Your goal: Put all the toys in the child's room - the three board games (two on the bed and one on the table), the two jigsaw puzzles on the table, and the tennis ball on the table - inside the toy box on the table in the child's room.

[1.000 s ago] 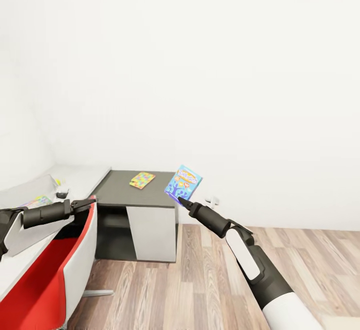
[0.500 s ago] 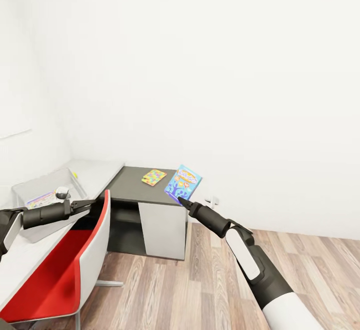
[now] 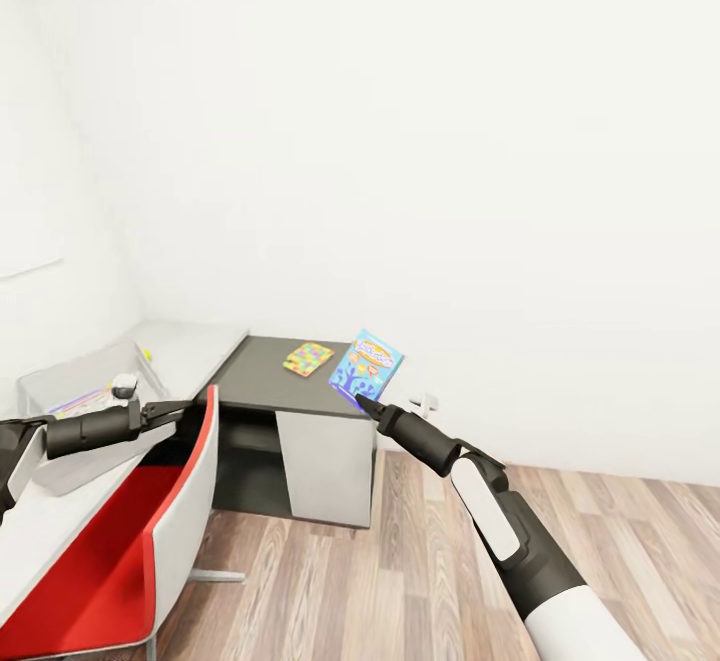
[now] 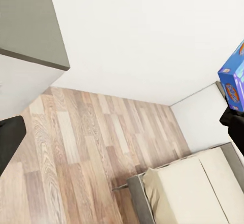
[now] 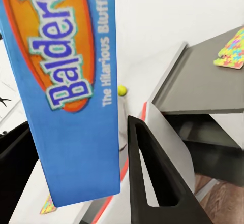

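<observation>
carrying the blue board game toward the toy box, red chair in the way

nearest, the right gripper (image 3: 362,402) pinches the lower edge of the blue board game (image 3: 366,364), held upright and well short of the bin; the left gripper (image 3: 183,406) hovers above the red chair (image 3: 150,541), and i cannot tell whether its fingers are parted. the chair back stands between the robot and the table (image 3: 40,521), so the carry should probably swing wide and go high over it. beyond, the toy box (image 3: 70,441) sits on the table with something colourful inside; lower the game flat past its thick rim. the tennis ball (image 5: 122,90) lies just past the bin. farther off, a jigsaw puzzle (image 3: 308,358) rests on the dark desk (image 3: 260,381), near the wall; plank floor to the right is open for turning.
</observation>
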Available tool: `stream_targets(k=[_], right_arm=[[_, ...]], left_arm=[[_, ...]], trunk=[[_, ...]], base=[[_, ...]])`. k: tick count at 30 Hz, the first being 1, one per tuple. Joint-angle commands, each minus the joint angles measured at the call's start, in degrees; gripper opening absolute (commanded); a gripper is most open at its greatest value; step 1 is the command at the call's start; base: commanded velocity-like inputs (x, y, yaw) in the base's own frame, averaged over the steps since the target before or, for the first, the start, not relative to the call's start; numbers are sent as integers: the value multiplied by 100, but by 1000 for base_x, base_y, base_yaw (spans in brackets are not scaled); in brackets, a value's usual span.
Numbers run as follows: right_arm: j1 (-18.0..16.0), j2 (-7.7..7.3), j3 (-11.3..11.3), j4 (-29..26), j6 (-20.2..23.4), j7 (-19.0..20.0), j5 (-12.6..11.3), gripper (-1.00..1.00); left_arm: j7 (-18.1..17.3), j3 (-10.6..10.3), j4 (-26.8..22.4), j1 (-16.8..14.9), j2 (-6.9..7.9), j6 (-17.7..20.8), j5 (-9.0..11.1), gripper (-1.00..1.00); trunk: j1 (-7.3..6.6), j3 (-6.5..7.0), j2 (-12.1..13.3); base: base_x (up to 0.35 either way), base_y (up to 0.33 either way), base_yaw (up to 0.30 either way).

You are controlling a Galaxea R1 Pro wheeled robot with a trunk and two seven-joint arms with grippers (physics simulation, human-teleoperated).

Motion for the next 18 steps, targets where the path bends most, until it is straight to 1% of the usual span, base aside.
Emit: stream_targets(k=[1,6,18], right_arm=[[-5,2,-5,-2,37,-4,-47,-100],[-5,2,-4,-2,38,-9,-47,-100],[-5,2,-4,4,38,-13,-39,-100]], left_arm=[[-11,0,2,-5,1,53,14,100],[-15,0,3,-5,0,50,14,100],[-10,-2,3,-5,-40,50,14,100]], trunk=[[5,-13,-13],[5,-13,-13],[5,-13,-13]], base=[[70,0,138],[31,0,218],[2,0,276]])
